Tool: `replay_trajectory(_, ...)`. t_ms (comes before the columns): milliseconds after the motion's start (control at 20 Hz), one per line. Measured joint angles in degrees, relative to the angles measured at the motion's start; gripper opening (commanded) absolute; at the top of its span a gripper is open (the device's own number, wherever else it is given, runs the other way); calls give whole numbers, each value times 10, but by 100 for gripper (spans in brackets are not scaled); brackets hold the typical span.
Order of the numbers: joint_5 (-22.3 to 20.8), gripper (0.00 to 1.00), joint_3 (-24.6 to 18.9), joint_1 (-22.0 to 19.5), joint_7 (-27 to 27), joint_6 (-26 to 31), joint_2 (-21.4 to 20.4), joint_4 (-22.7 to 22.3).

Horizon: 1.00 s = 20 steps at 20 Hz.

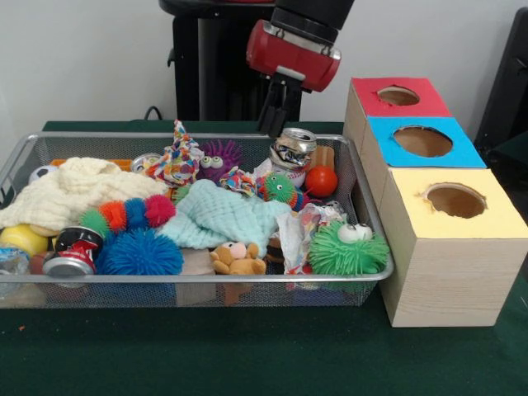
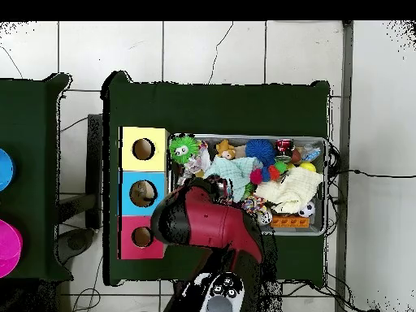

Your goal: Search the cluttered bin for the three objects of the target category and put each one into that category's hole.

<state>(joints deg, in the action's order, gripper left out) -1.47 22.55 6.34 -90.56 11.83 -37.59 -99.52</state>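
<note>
The silver wire mesh bin is full of toys, cloths and cans. My gripper hangs at the bin's far side, right above and just left of a crushed metal can; I cannot tell whether it touches the can. In the overhead view my red arm hides the gripper and part of the bin. A bluish-clear wrinkly thing at the bin's near left corner may be a bottle; no other bottle shows. The red-faced hole is on the farthest box, also seen from overhead.
Blue-faced hole and yellow-faced hole sit on boxes right of the bin. In the bin: cream cloth, mint cloth, blue spiky ball, green spiky ball, red can, white wrapper, orange ball.
</note>
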Motion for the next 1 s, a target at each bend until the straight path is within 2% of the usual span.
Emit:
replay_trajectory(650, -98, 0, -39, -117, 0, -55, 5, 59)
replay_trajectory(1000, -114, 0, -41, -147, 0, -63, 17, 67)
